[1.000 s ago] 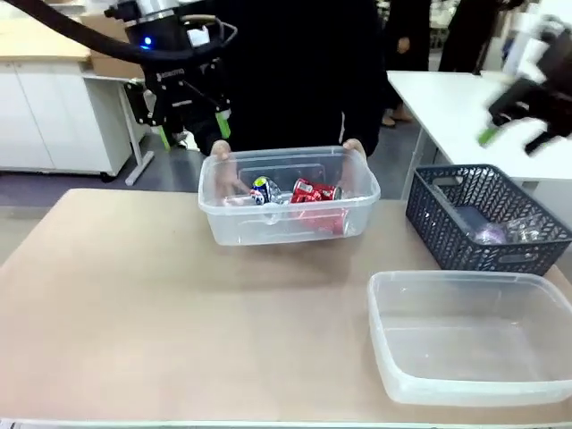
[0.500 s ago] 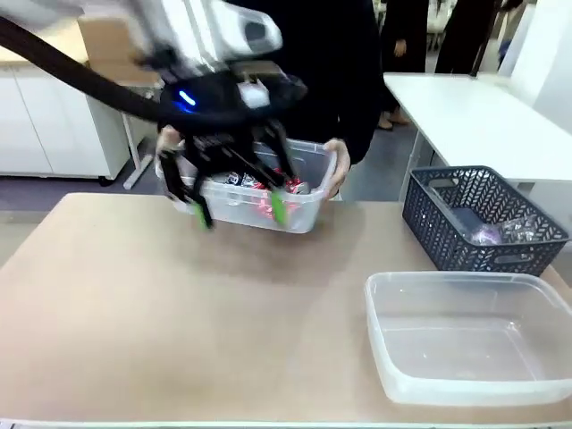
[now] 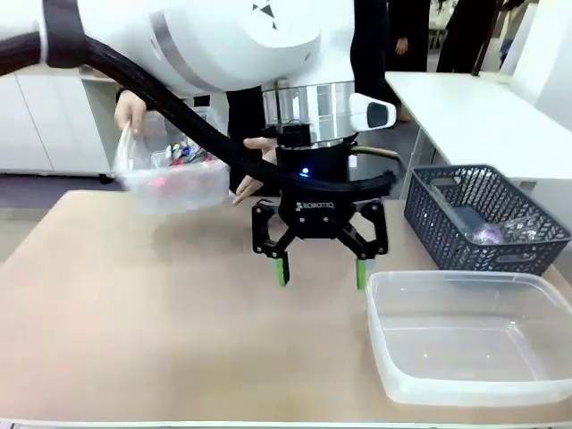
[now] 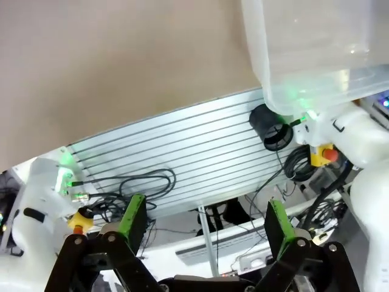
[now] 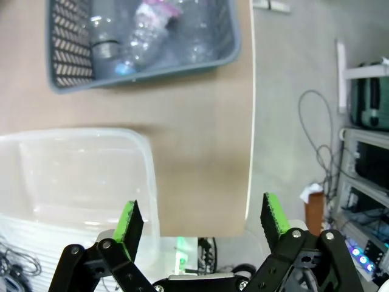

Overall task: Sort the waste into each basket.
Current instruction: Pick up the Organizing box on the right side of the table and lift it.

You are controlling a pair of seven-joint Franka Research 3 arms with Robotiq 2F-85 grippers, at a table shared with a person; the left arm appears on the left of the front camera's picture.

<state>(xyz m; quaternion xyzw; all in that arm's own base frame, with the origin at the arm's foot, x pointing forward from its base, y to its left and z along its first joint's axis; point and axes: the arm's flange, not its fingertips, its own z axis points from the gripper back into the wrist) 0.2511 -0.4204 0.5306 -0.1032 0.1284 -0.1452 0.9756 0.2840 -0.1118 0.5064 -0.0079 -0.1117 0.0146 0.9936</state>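
Observation:
A person's hands (image 3: 130,109) hold a small clear basket (image 3: 174,189) up over the table's far left. Red and blue cans (image 3: 181,155) lie blurred inside it. My left gripper (image 3: 322,271) hangs open and empty over the middle of the table, just left of a large empty clear basket (image 3: 465,344). The left wrist view has that gripper (image 4: 205,219) open, with the clear basket (image 4: 316,55) at the upper right. High above the table's right end, my right gripper (image 5: 200,218) is open to the right of the clear basket (image 5: 73,176). The dark lattice basket (image 5: 67,55) holds clear bottles (image 5: 152,27).
The dark lattice basket (image 3: 465,192) stands at the table's right end, behind the large clear one. A white table (image 3: 474,112) stands beyond it. The table's front edge and the robot's base with cables (image 4: 140,182) lie under the left wrist camera.
My left arm swung from the far left down to the table's middle. The person carried the small basket with the cans left. The right gripper left the front view.

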